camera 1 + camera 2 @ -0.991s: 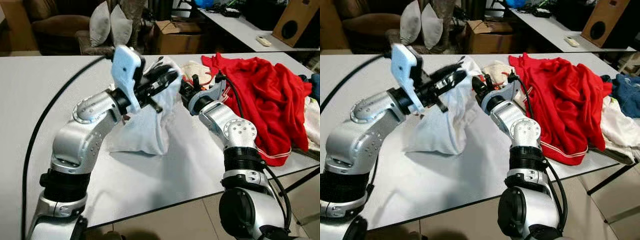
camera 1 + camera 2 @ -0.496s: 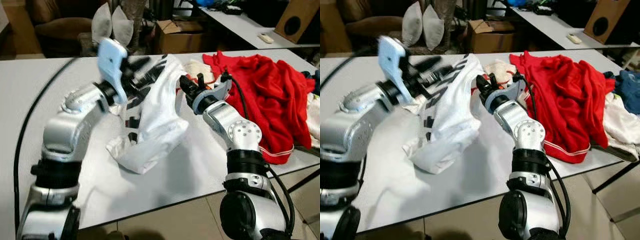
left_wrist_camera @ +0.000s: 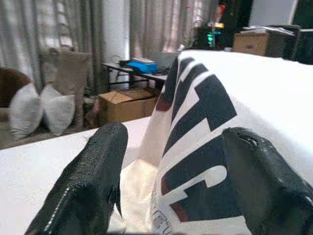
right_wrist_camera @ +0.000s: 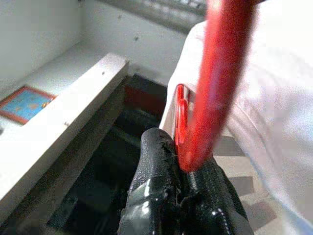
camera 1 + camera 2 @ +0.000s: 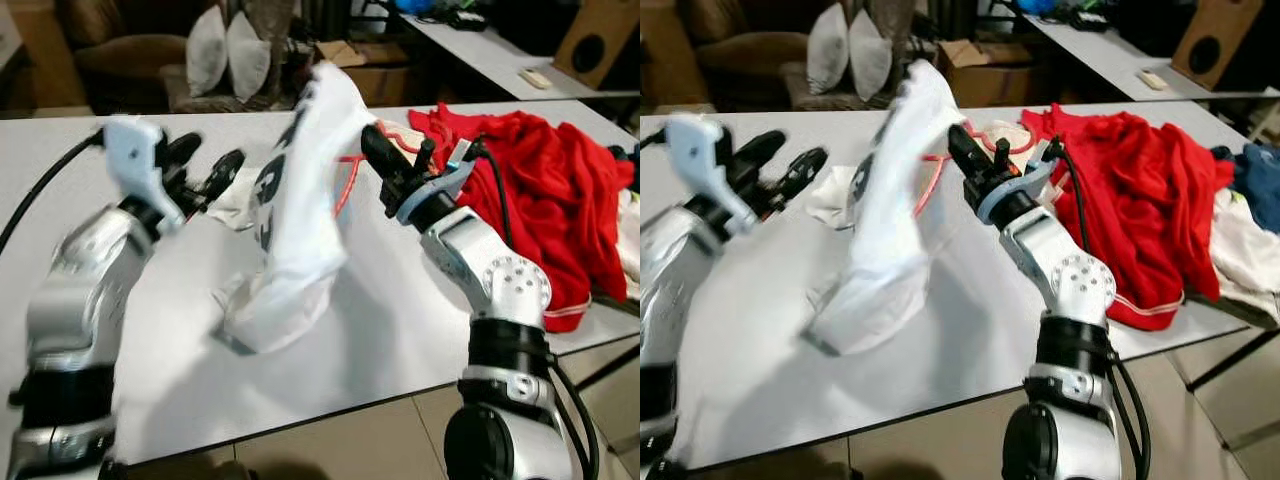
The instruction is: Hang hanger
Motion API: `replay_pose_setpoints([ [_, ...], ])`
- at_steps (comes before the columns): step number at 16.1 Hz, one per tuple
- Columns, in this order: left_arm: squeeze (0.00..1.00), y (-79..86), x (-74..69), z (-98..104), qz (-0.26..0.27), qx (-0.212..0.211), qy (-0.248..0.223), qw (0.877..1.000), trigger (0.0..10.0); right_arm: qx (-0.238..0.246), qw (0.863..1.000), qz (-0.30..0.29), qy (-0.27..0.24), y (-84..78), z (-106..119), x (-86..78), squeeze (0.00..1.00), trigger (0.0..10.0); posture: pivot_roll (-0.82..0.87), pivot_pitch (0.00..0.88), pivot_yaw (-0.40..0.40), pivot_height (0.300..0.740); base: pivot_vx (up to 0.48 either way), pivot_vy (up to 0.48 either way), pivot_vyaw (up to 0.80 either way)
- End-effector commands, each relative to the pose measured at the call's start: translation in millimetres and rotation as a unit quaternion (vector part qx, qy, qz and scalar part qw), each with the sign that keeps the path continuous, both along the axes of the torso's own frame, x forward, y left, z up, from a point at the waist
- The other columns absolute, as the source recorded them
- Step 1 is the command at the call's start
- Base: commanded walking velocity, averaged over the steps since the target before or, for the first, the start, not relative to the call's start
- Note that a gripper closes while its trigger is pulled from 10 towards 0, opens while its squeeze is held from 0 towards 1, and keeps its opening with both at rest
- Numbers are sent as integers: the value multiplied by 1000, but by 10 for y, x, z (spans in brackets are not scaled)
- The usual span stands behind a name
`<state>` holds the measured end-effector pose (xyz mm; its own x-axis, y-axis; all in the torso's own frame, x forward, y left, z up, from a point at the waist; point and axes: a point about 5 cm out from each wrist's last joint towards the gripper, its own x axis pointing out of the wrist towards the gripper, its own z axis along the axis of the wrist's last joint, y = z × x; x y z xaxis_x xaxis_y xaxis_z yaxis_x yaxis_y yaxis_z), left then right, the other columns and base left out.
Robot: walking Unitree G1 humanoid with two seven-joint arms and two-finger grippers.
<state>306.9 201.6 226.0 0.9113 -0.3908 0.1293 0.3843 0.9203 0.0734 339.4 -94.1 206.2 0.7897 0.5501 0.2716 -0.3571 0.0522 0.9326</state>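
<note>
A white T-shirt point(image 5: 295, 230) with dark print hangs from a red hanger point(image 5: 347, 183), its lower end resting on the white table point(image 5: 180, 370). My right gripper point(image 5: 372, 145) is raised over the table's middle and shut on the hanger; in the right wrist view the red hanger point(image 4: 220, 68) is pinched between the black fingers point(image 4: 156, 166). My left gripper point(image 5: 205, 165) is open to the left of the shirt, apart from it. The left wrist view looks between its spread fingers point(image 3: 93, 181) at the printed shirt point(image 3: 205, 137).
A heap of red clothing point(image 5: 540, 190) lies on the table's right side, with blue point(image 5: 1255, 175) and white point(image 5: 1240, 250) cloths past it. Behind the table stand a cardboard box point(image 5: 370, 75), two grey pillows point(image 5: 225, 50) and a speaker point(image 5: 590, 40).
My left gripper has let go of the shirt and drawn back to the left. My right gripper has lifted the hanger, so the shirt now hangs taller.
</note>
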Motion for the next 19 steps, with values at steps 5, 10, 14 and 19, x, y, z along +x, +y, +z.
replay_pose_setpoints([
  [5, 0, 47, -121, -236, 49, -3, 12, 999, 10000, -32, 999, -7, -28, -107, -125, -157, 0, 10000, 19, 0, -87, 740, 0, 0, 0],
  [10, 0, -213, -217, -247, -8, -15, -2, 1000, 10000, -56, 998, -42, -9, -198, -319, -196, 0, 10000, 18, 0, -77, 740, 0, 0, 0],
  [14, 0, -125, -199, -356, 14, -16, 20, 1000, 10000, -34, 998, -43, -35, -205, -241, -227, 0, 10000, 14, 0, -70, 740, 0, 0, 0],
  [19, 0, -28, -335, -590, 49, 1, 56, 997, 10000, -54, 995, -57, -56, -287, -210, -269, 0, 10000, 7, 0, -75, 740, 0, 0, 584],
])
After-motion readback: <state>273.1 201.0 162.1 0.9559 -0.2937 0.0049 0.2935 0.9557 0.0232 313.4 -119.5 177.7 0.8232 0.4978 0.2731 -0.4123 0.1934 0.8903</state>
